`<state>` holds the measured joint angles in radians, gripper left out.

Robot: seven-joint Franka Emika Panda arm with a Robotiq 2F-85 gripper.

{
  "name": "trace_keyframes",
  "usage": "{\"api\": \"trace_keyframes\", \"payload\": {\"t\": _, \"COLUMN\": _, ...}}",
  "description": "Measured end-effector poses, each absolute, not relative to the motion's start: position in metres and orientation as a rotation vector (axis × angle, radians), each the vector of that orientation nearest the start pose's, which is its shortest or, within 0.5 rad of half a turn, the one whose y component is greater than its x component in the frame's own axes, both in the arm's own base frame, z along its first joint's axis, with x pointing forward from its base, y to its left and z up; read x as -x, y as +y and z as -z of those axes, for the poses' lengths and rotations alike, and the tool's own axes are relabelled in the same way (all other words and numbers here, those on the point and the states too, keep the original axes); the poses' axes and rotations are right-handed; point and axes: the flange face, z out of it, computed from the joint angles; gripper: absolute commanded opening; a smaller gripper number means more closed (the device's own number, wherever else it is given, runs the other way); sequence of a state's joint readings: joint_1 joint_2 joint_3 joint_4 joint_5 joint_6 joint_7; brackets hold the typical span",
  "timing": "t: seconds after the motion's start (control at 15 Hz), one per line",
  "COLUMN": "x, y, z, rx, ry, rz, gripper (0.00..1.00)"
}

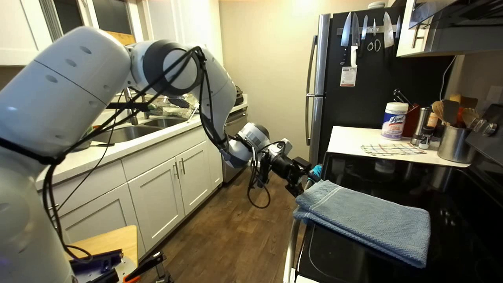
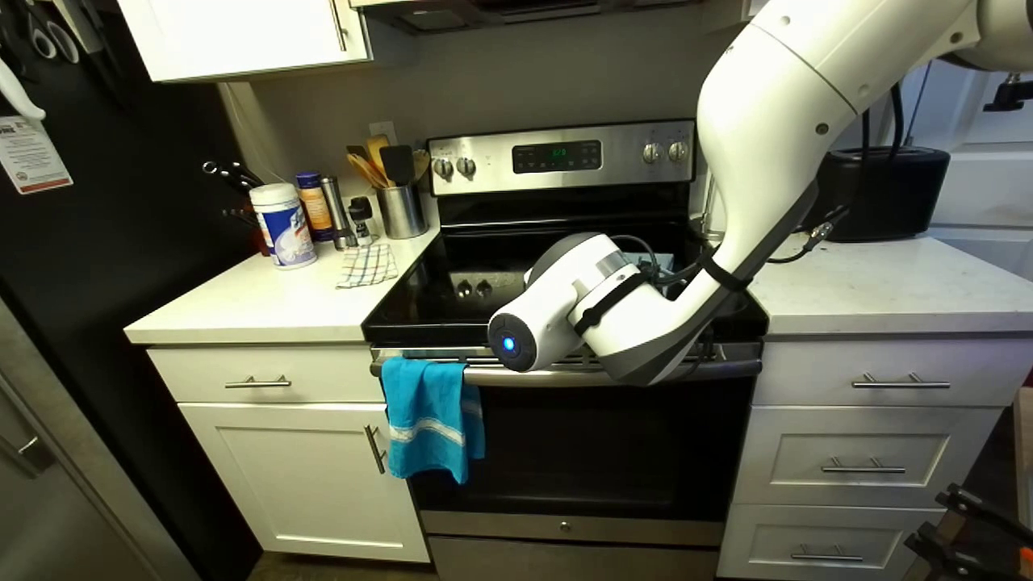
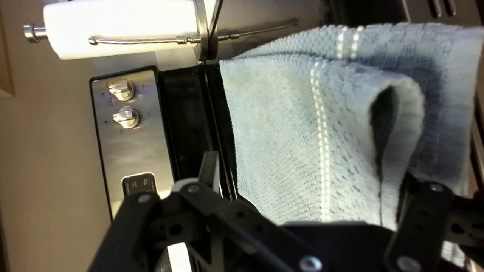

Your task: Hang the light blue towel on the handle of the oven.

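Closest thing in the wrist view is the gripper, black linkages chopped off by the bottom edge. Jaws are wide apart. The light blue towel sits right past them: nubby weave, doubled white stitching, one fold curled into a dark hollow loop. Can't tell if the jaw beside that loop touches the cloth, it's all black on shadow. You also get a steel control panel and a white paper roll here.

In an exterior view the arm hogs the left side and runs out of frame. Towel's folded into a thick rectangle on the glassy black top of the oven, one end sticking past the front and hiding part of the silvery handle. No clue if it touches the bar.

In an exterior view you get the oven front, with a turquoise cloth, white stripe, draped over one end of the handle. The arm blocks the gripper, and I can't make out the light blue towel.
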<state>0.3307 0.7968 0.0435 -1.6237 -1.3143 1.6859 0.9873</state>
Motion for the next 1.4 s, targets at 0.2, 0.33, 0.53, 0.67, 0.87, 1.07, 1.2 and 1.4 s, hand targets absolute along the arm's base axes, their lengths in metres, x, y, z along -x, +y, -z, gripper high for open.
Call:
{"api": "trace_keyframes", "payload": {"t": 0.2, "x": -0.636, "y": 0.143, "z": -0.172, "rx": -1.839, "ry": 0.092, "rz": -0.259, "gripper": 1.00}}
{"api": "trace_keyframes", "payload": {"t": 0.33, "x": -0.636, "y": 0.142, "z": -0.175, "rx": -1.826, "ry": 0.089, "rz": -0.260, "gripper": 0.74}}
{"api": "trace_keyframes", "payload": {"t": 0.53, "x": -0.637, "y": 0.143, "z": -0.176, "rx": -1.813, "ry": 0.100, "rz": -0.274, "gripper": 0.54}}
{"api": "trace_keyframes", "payload": {"t": 0.67, "x": -0.637, "y": 0.144, "z": -0.177, "rx": -1.812, "ry": 0.104, "rz": -0.278, "gripper": 0.41}}
{"api": "trace_keyframes", "payload": {"t": 0.87, "x": -0.637, "y": 0.146, "z": -0.177, "rx": -1.815, "ry": 0.106, "rz": -0.280, "gripper": 0.20}}
{"api": "trace_keyframes", "payload": {"t": 1.07, "x": -0.636, "y": 0.149, "z": -0.177, "rx": -1.818, "ry": 0.109, "rz": -0.282, "gripper": 0.03}}
{"api": "trace_keyframes", "payload": {"t": 1.2, "x": -0.636, "y": 0.150, "z": -0.177, "rx": -1.820, "ry": 0.109, "rz": -0.284, "gripper": 0.00}}
{"api": "trace_keyframes", "payload": {"t": 1.4, "x": -0.636, "y": 0.152, "z": -0.177, "rx": -1.823, "ry": 0.110, "rz": -0.287, "gripper": 0.01}}
